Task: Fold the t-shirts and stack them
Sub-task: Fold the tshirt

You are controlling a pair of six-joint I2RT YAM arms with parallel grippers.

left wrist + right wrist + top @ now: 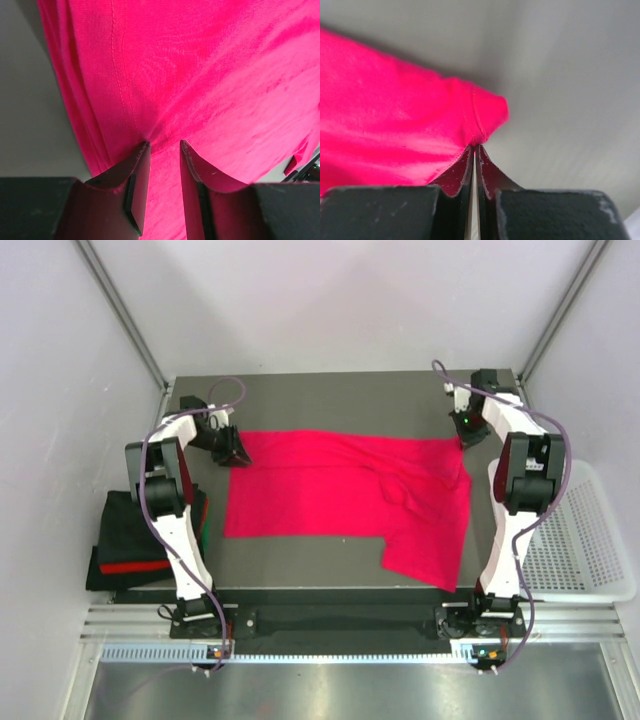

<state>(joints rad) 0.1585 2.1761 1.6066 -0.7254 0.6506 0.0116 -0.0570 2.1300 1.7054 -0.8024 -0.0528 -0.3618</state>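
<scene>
The table (330, 400) is a flat, matt, dark grey slab, boxed in by plain pale walls (330, 300). A white mesh basket (590, 540) sits off its edge, on the right gripper's outer side and back toward that arm's base.

The magenta shirt (320, 490) lies spread across the table between the two hands. The left gripper (164, 145) stands at the shirt's far left corner, tips down on the cloth. The bulk of the shirt runs off to that hand's right. Its jaws are a narrow way apart, not closed, with cloth showing in the gap and small wrinkles fanning from one fingertip (137, 167). The right gripper (476, 146) is at the opposite far corner, jaws pressed together and pinching the hemmed corner, which pokes out just past its tips. The rest of the cloth spreads to that hand's left.

The pile (125, 535) of folded shirts rests behind the left gripper, on the table at its edge on that arm's outer side. It is black on top, with a red band and a sliver of green at its edges.

The shirt is a thin, soft knit with a stitched seam. It lies mostly flat but is rumpled near the right hand, and one flap reaches toward the near edge. The fingers are black, hard and wedge-shaped.
</scene>
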